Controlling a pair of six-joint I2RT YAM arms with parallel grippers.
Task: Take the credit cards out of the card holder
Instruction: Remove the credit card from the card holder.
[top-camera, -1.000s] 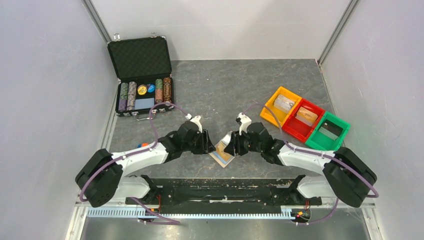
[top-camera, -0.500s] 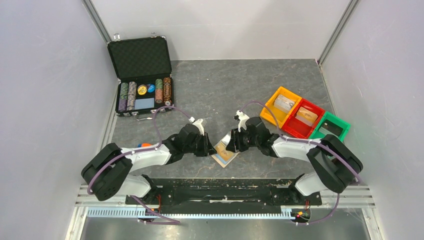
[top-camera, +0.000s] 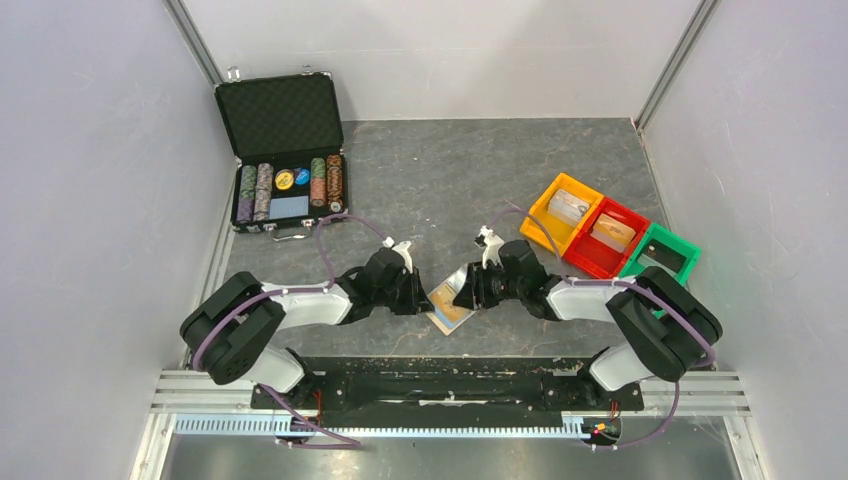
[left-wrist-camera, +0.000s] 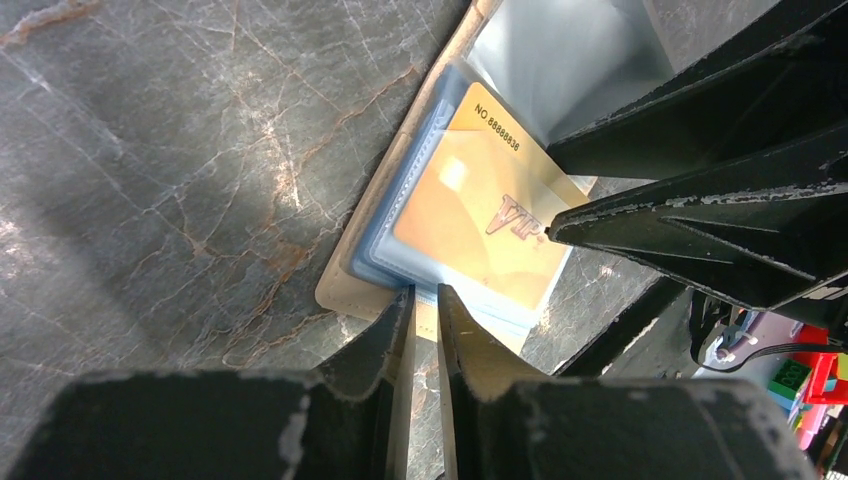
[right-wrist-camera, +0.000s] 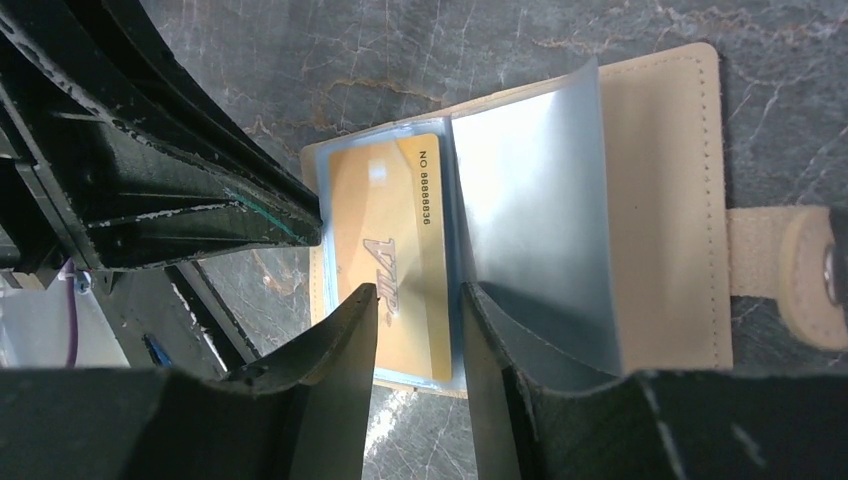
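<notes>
**Operator:** Which containers are in the cell, and what do they hold?

**Inspector:** I count five. Your card holder (top-camera: 450, 315) lies open on the surface (top-camera: 450, 170), near and central, between your left tool (left-wrist-camera: 425, 295) and your right tool (right-wrist-camera: 415, 300). Its blue sleeve carries one gold card (left-wrist-camera: 480, 215) marked VIP, face up. I cannot tell whether other cards lie beneath it. One clear leaf (right-wrist-camera: 530, 200) stands up just beside the card, and one tan tab (right-wrist-camera: 790, 270) juts from the holder's edge on the side away from the card.

At the far left, one black chip case (top-camera: 280, 115) stands open. It holds four rows of striped poker chips (top-camera: 255, 190), with two single chips between them.

On the right, three bins touch in a row:
- The orange bin (top-camera: 545, 205) holds a pale flat stack.
- The red bin (top-camera: 590, 250) holds a pale tan stack.
- The green bin (top-camera: 680, 265) holds something dark that I cannot make out.

**Operator:** And the tools?

**Inspector:** Your left tool is clenched. Its jaws are drawn nearly together, with the near edge of the card holder in the slit between them. Your right tool is released. Its jaws stand apart, one fingertip on the card's face by the VIP print and the other against the raised leaf. The card sits in its sleeve.
</notes>
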